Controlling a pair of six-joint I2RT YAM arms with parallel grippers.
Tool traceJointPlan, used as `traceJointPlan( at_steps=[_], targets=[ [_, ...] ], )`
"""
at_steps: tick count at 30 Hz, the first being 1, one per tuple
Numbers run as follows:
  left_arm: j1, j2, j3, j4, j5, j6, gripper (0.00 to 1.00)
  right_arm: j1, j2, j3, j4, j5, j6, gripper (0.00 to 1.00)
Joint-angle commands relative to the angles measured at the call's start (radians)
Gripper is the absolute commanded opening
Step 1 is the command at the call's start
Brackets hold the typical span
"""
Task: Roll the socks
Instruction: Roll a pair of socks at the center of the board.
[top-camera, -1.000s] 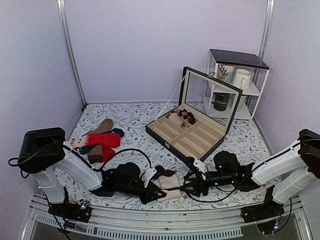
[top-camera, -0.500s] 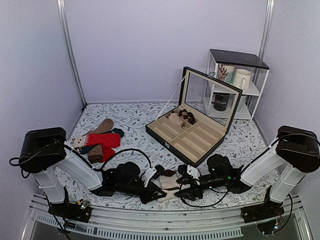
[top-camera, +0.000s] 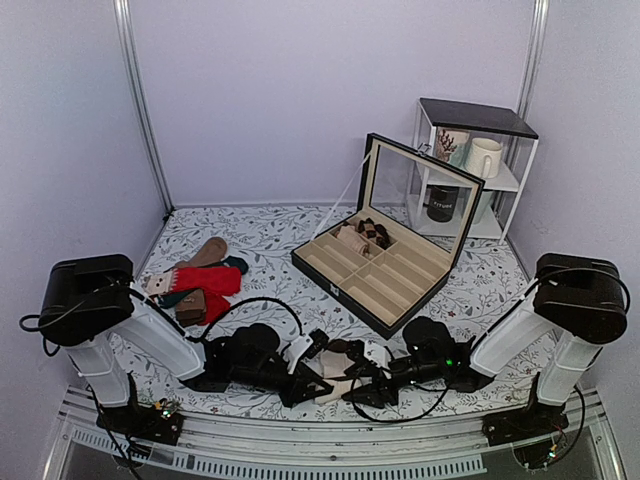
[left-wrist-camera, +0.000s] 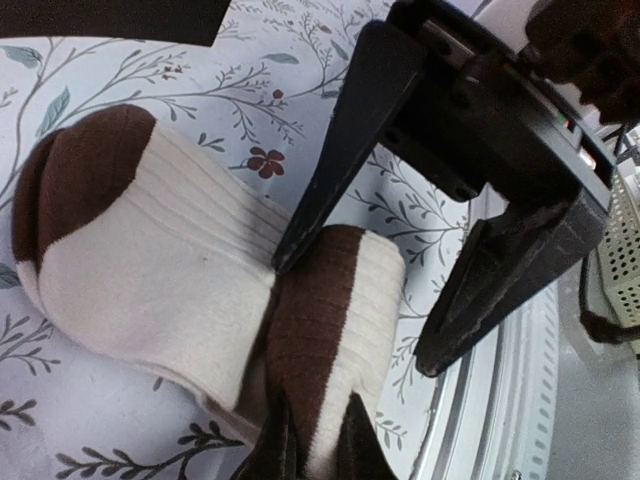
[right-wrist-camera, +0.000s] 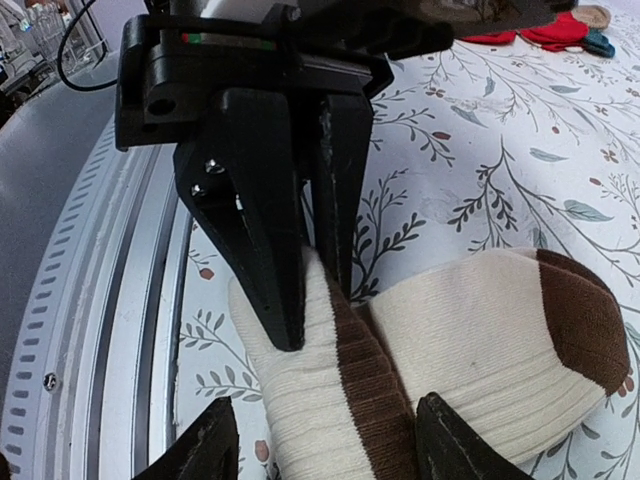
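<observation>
The cream socks (top-camera: 336, 364) with brown bands lie folded at the table's front edge. They show closely in the left wrist view (left-wrist-camera: 150, 270) and the right wrist view (right-wrist-camera: 470, 330), dark brown toe outward. My left gripper (left-wrist-camera: 312, 452) is shut on the cream-and-brown folded end, seen from the front in the right wrist view (right-wrist-camera: 300, 250). My right gripper (right-wrist-camera: 325, 450) is open, with one finger on each side of that same folded end. In the top view the left gripper (top-camera: 312, 372) and right gripper (top-camera: 360, 380) meet at the socks.
Bright red socks (top-camera: 207, 281) and tan and teal socks (top-camera: 207, 252) lie at the left. An open black compartment box (top-camera: 385, 272) stands behind the socks. A shelf with mugs (top-camera: 470, 165) is at the back right. The metal front rail (right-wrist-camera: 110, 330) runs just beside the socks.
My right gripper has moved left to the socks and now straddles the folded end. The left gripper has held still on the socks.
</observation>
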Motion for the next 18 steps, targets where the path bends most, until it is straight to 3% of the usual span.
traceJointPlan(
  at_steps=[1,8,11,15,18],
  targets=[
    [0.009,0.094,-0.063,-0.328,-0.02,0.011,0.0,0.014,0.024,0.01,-0.033,0.018,0.028,0.58],
    [0.013,0.095,-0.051,-0.322,-0.023,0.023,0.0,0.015,0.051,0.027,-0.12,0.025,0.062,0.38],
    [0.017,0.102,-0.041,-0.323,-0.019,0.028,0.0,0.015,0.068,0.023,-0.139,0.036,0.103,0.39],
    [0.018,0.12,-0.039,-0.308,-0.008,0.03,0.0,0.016,0.073,0.009,-0.141,0.042,0.131,0.47],
    [0.019,0.117,-0.043,-0.304,-0.011,0.03,0.0,0.018,0.063,0.006,-0.153,0.026,0.132,0.3]
  ],
)
